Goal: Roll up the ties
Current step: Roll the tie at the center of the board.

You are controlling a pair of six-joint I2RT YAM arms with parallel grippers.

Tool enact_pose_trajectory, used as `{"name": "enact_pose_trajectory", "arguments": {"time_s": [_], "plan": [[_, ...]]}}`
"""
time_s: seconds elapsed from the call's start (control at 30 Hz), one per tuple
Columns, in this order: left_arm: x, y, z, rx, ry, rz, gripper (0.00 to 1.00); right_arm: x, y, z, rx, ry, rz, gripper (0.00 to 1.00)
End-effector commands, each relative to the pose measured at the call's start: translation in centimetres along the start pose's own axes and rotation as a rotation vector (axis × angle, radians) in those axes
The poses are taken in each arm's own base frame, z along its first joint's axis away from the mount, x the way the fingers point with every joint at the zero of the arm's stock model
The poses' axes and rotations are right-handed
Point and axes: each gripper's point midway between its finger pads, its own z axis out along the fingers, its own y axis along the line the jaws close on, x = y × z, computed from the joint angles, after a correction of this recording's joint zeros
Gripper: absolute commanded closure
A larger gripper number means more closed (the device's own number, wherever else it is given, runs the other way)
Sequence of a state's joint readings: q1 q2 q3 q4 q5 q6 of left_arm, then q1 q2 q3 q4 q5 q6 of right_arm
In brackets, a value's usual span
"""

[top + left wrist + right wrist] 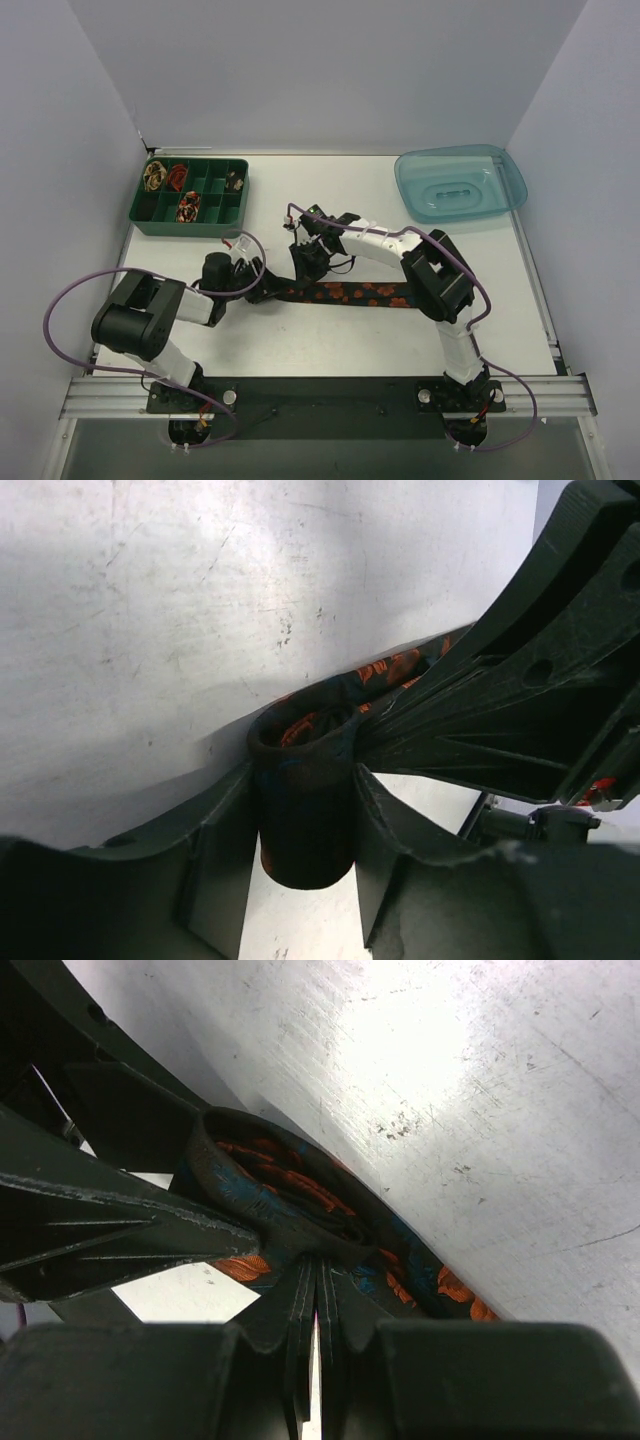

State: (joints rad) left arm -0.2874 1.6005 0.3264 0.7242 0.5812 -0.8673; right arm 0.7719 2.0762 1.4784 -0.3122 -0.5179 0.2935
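At the middle of the bench (pixel 330 345) the two arms meet over one end of the dark floral tie (pixel 362 294). The left arm is folded low, with its forearm running rightward. The left gripper (pixel 303 772) is closed around the tie's rolled end, with a finger (pixel 222 825) pressed to each side of the coil. The right arm bends at the elbow and reaches back leftward, its wrist tipped down. The right gripper (pixel 316 1282) has its fingers drawn almost together, pinching the coil's fabric wall. It crowds the left gripper, touching or nearly so. The rest of the tie lies flat, stretching rightward under the right forearm. A green tray (pixel 222 226) at the far left corner holds rolled ties (pixel 187 207) in separate compartments. A blue tub (pixel 505 190) sits at the far right, well apart.
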Motion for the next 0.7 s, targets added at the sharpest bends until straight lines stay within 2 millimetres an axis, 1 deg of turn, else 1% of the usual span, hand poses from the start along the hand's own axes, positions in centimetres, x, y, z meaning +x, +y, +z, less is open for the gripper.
{"name": "enact_pose_trajectory", "arguments": {"time_s": [0.0, 0.07, 0.1, 0.17, 0.2, 0.23, 0.27, 0.3, 0.33, 0.37, 0.4, 0.43, 0.47, 0.5, 0.53, 0.6, 0.63, 0.67], "plan": [[0.0, -0.5, -0.1, 0.027, -0.023, 0.022, 0.55, 1.5, -1.5, 0.8, 0.037, 0.049, 0.018, 0.96], [-0.6, -1.0, -0.2, 0.028, -0.046, 0.036, 0.59, 1.5, -1.5, 0.8, 0.037, 0.047, 0.018, 0.96], [-0.6, -0.9, -0.3, 0.013, -0.040, 0.034, 0.61, 1.5, -1.5, 0.8, 0.036, 0.044, 0.018, 0.97], [-1.7, -1.6, -0.2, 0.009, -0.057, 0.063, 0.63, 1.5, -1.4, 0.7, 0.035, 0.044, 0.015, 0.96], [-1.6, -1.1, -0.3, -0.023, -0.045, 0.056, 0.65, 1.4, -1.3, 0.6, 0.034, 0.041, 0.014, 0.96], [-1.7, -1.2, -0.3, -0.033, -0.043, 0.061, 0.67, 1.4, -1.3, 0.6, 0.034, 0.042, 0.012, 0.96], [-2.7, -2.1, -0.3, -0.025, -0.059, 0.095, 0.67, 1.5, -1.3, 0.6, 0.033, 0.045, 0.015, 0.97], [-2.4, -1.4, -0.4, -0.068, -0.040, 0.083, 0.71, 1.5, -1.3, 0.6, 0.035, 0.042, 0.014, 0.97], [-2.7, -1.5, -0.4, -0.081, -0.036, 0.090, 0.72, 1.4, -1.2, 0.6, 0.034, 0.042, 0.014, 0.96], [-3.5, -2.3, -0.2, -0.077, -0.041, 0.128, 0.73, 1.5, -1.3, 0.7, 0.033, 0.045, 0.015, 0.96], [-3.1, -2.0, -0.3, -0.111, -0.008, 0.122, 0.74, 1.5, -1.3, 0.8, 0.032, 0.047, 0.017, 0.96], [-3.4, -2.1, -0.3, -0.132, -0.008, 0.135, 0.76, 1.4, -1.2, 0.8, 0.028, 0.043, 0.017, 0.97], [-3.9, -3.2, -0.1, -0.129, -0.009, 0.186, 0.76, 1.5, -1.1, 1.0, 0.026, 0.046, 0.018, 0.96], [-3.3, -2.8, -0.3, -0.167, 0.022, 0.188, 0.76, 1.4, -1.2, 1.2, 0.027, 0.048, 0.022, 0.96], [-3.6, -2.5, -0.3, -0.208, 0.009, 0.222, 0.76, 1.3, -1.0, 1.3, 0.021, 0.046, 0.022, 0.96], [-3.3, -3.7, -0.2, -0.243, 0.036, 0.268, 0.76, 1.2, -1.0, 1.7, 0.019, 0.045, 0.028, 0.96], [-3.8, -3.9, 0.0, -0.261, 0.020, 0.301, 0.76, 0.9, -1.0, 1.7, 0.017, 0.039, 0.030, 0.96], [-3.3, -3.8, -0.2, -0.283, 0.039, 0.308, 0.76, 0.9, -1.0, 1.9, 0.015, 0.043, 0.037, 0.96]]}}
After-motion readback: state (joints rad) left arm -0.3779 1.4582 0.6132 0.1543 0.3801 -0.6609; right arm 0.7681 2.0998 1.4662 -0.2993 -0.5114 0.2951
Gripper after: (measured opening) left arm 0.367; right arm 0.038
